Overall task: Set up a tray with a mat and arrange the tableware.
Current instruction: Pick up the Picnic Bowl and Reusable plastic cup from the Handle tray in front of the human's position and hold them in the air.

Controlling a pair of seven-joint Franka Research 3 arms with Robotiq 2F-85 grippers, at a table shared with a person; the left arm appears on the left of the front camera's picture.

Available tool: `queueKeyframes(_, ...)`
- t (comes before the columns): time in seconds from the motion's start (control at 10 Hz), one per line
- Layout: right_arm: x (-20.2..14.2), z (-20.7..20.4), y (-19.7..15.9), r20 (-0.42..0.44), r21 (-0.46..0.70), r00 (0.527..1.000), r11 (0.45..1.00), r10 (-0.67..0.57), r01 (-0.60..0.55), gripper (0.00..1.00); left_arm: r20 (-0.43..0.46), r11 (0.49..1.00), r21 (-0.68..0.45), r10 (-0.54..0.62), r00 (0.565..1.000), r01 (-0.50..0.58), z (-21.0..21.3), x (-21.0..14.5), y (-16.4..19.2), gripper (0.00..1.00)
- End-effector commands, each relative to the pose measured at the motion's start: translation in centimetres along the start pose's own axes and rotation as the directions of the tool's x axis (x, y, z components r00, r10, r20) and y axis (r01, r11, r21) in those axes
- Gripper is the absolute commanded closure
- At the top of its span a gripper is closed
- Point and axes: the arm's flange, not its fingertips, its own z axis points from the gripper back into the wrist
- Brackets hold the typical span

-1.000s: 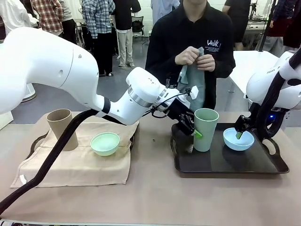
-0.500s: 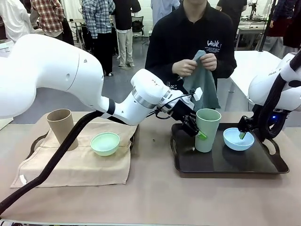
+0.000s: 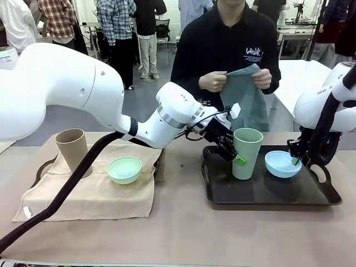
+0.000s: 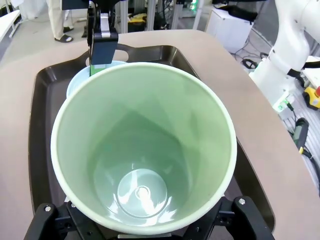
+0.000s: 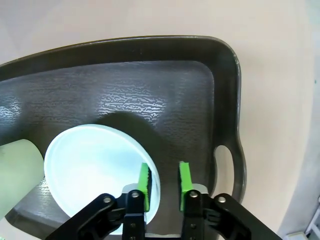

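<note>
Front view showed a matte tan worktop (image 3: 183, 233) in a busy workshop, with people standing far behind. A person in a black shirt stood at its far edge, holding a limp grey-green cloth (image 3: 245, 94) in both hands. On the worktop's left half lay a beige woven mat (image 3: 89, 194), creased and draped over a second tray (image 3: 158, 162) whose dark rim showed at the mat's right edge. On the right half sat a glossy black tray (image 3: 267, 194), rectangular, with a pebbled floor, raised rim and cut-out handles. The tan cup (image 3: 71, 147), tall and tapered, stood at the mat's far left corner. The smooth pale green cup (image 3: 248, 153) stood at the black tray's left end, leaning slightly, with the left gripper (image 3: 236, 157) clamped around its wall. The shallow, round mint green bowl (image 3: 124, 168) sat towards the mat's far right corner. The light blue bowl (image 3: 281, 164) rested at the black tray's far right, where the right gripper (image 3: 295, 160) pinched its thin rim, one green pad (image 5: 144, 184) inside and the other outside.
</note>
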Motion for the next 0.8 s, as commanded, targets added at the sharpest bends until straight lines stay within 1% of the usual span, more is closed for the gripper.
queueKeyframes(0.0, 0.1, -0.3, 0.2, 0.006, -0.036, 1.0, 0.999, -0.015, 0.015, 1.0, 0.022, 1.0, 0.002, 0.004, 1.0, -0.004, 0.3, 0.3, 0.0, 0.71)
queueKeyframes(0.1, 0.2, -0.2, 0.2, 0.007, -0.047, 1.0, 0.999, -0.013, 0.013, 1.0, 0.022, 1.0, 0.006, 0.007, 1.0, -0.007, 0.4, 0.4, 0.0, 1.0)
queueKeyframes(0.2, 0.2, -0.2, 0.2, 0.006, -0.049, 1.0, 0.999, -0.012, 0.012, 1.0, 0.018, 1.0, 0.008, 0.014, 1.0, -0.014, 0.5, 0.4, -0.1, 0.71)
queueKeyframes(0.3, 0.3, -0.1, 0.2, 0.006, -0.051, 1.0, 0.999, -0.01, 0.01, 1.0, 0.013, 1.0, 0.013, 0.013, 1.0, -0.013, 0.8, 0.4, -0.3, 1.0)
queueKeyframes(0.5, 0.3, 0.1, 0.2, -0.002, -0.058, 1.0, 0.998, 0.003, -0.003, 1.0, 0.011, 0.999, 0.025, 0.024, 1.0, -0.024, 1.3, 0.4, -0.5, 1.0)
queueKeyframes(0.6, 0.4, 0.2, 0.2, -0.01, -0.062, 1.0, 0.998, 0.002, -0.003, 1.0, 0.006, 0.999, 0.032, 0.025, 1.0, -0.025, 1.4, 0.4, -0.7, 0.72)
queueKeyframes(0.7, 0.4, 0.7, 0.2, -0.009, -0.041, 1.0, 0.999, -0.001, 0.001, 1.0, -0.006, 1.0, 0.019, 0.022, 1.0, -0.022, 1.7, 0.6, -1.0, 0.34)
